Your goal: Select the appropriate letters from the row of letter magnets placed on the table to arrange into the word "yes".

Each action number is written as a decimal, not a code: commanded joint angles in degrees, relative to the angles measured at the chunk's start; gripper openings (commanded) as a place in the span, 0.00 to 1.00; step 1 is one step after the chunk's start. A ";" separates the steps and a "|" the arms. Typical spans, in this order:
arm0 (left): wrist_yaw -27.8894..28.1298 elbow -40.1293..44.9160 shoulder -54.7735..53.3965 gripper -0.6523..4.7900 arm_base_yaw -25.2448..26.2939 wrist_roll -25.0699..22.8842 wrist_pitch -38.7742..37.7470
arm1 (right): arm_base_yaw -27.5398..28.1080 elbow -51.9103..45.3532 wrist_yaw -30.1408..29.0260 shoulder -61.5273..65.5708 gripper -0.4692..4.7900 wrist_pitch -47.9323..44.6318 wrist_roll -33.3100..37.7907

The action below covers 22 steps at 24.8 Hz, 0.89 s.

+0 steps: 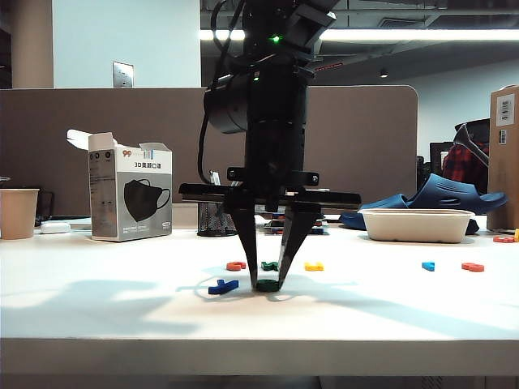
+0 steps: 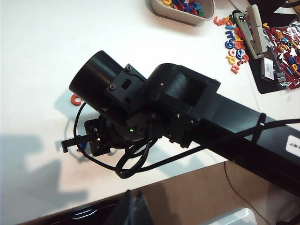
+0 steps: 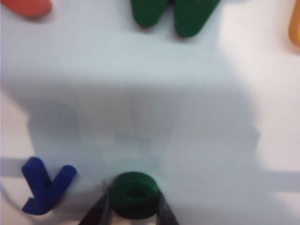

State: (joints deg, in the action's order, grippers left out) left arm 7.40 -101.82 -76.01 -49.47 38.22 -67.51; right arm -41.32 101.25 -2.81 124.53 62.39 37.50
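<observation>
White table | right tool clamps green e, blue y beside | left tool unseen

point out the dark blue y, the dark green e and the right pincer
dark blue y [image 3: 44, 187], right wrist view, on its fork.
dark green e [image 3: 135, 194], right wrist view, centre.
right pincer [image 1: 268, 279], exterior view, between its fingertips.

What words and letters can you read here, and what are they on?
"3D" plus unreadable characters: mask box.
"y": dark blue magnet.
"e": dark green magnet, between the right gripper jaws.
"w": green magnet.
Cardboard box labels: too small.
</observation>
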 commanded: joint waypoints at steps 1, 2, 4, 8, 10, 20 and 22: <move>0.33 -0.13 0.22 0.11 -0.04 -0.24 0.48 | -0.04 0.11 0.11 -0.22 0.29 0.81 0.22; 0.33 -0.13 0.22 0.11 -0.04 -0.24 0.48 | -0.07 0.17 0.17 -0.22 0.29 0.48 0.13; 0.33 -0.13 0.22 0.11 -0.04 -0.24 0.48 | -0.04 0.17 0.13 -0.22 0.29 0.20 0.13; 0.33 -0.13 0.22 0.11 -0.04 -0.24 0.48 | -0.02 0.17 0.17 -0.22 0.29 0.07 0.13; 0.33 -0.13 0.22 0.11 -0.04 -0.24 0.48 | -0.02 0.17 0.33 -0.22 0.29 -0.52 0.13; 0.33 -0.13 0.22 0.11 -0.04 -0.24 0.48 | -0.02 0.17 0.11 -0.22 0.29 1.03 -0.20; 0.33 -0.13 0.22 0.11 -0.04 -0.24 0.48 | -0.02 0.17 0.11 -0.22 0.30 1.01 -0.17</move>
State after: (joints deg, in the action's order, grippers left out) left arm 7.38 -101.82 -76.01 -49.47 38.22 -67.51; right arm -41.30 101.27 -2.79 124.53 63.44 37.43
